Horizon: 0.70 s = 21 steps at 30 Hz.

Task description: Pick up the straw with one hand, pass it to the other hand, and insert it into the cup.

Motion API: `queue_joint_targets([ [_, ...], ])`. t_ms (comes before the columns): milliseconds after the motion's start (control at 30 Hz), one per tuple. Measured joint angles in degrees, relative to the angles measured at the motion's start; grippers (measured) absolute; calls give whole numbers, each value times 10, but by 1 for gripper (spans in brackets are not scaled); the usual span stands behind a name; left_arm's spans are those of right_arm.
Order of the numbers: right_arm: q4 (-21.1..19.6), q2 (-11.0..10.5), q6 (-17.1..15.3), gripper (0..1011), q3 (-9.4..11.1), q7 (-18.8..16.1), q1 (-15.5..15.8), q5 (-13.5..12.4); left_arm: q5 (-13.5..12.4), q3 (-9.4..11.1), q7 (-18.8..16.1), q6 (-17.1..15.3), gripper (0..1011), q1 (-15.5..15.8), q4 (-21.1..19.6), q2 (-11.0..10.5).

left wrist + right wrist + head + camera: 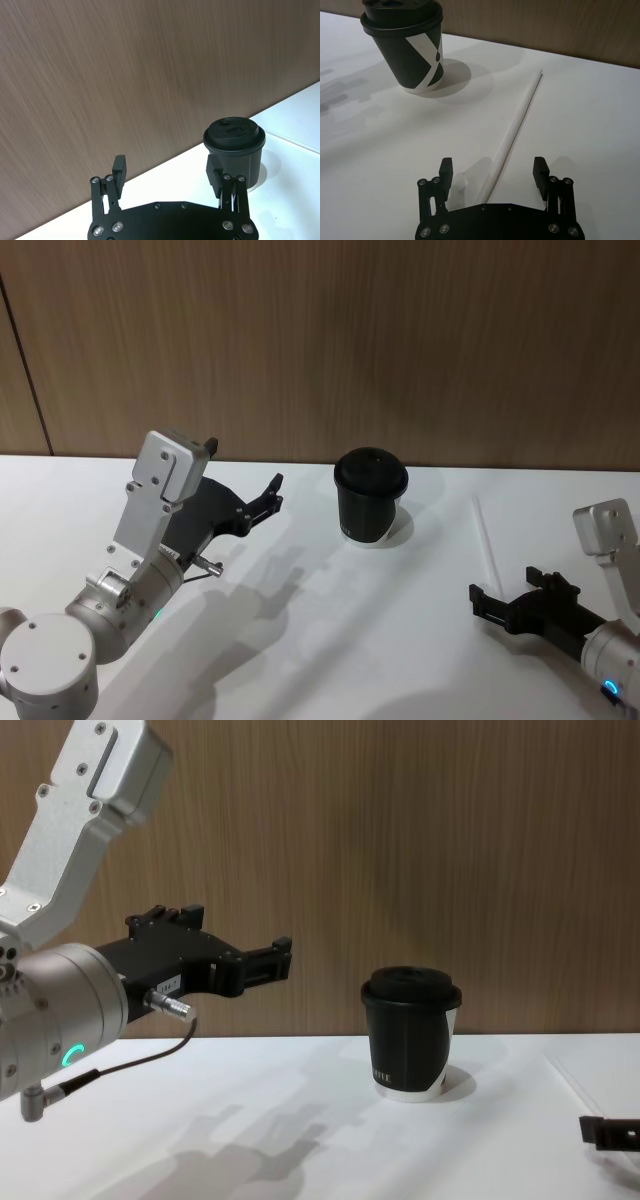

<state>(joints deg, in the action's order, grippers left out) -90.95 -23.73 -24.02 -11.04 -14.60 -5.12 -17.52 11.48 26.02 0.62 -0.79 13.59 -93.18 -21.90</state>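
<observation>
Right wrist view: straw (pixel 517 125) lies flat on the white table (pixel 580 115), to the right of the cup (pixel 410 50) and apart from it. Its near end runs in between the fingers of the right gripper (pixel 492 167). Those fingers are spread wide, one on each side of the straw, neither touching it. Whether the fingertips rest on the table: cannot tell.

Cup upright, lid on, near the table's far edge, in front of the wood-panel wall (pixel 400 340).

Head view: left gripper (pixel 243 465) is held up off the table, left of the cup and well apart from it. Its fingers are spread and it is holding nothing.
</observation>
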Motion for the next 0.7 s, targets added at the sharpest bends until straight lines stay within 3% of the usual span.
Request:
queue_joint_targets([
  [700,-4,-3,-13,1001,0,2,6,5,0,0,0,0,1003,0,0,0],
])
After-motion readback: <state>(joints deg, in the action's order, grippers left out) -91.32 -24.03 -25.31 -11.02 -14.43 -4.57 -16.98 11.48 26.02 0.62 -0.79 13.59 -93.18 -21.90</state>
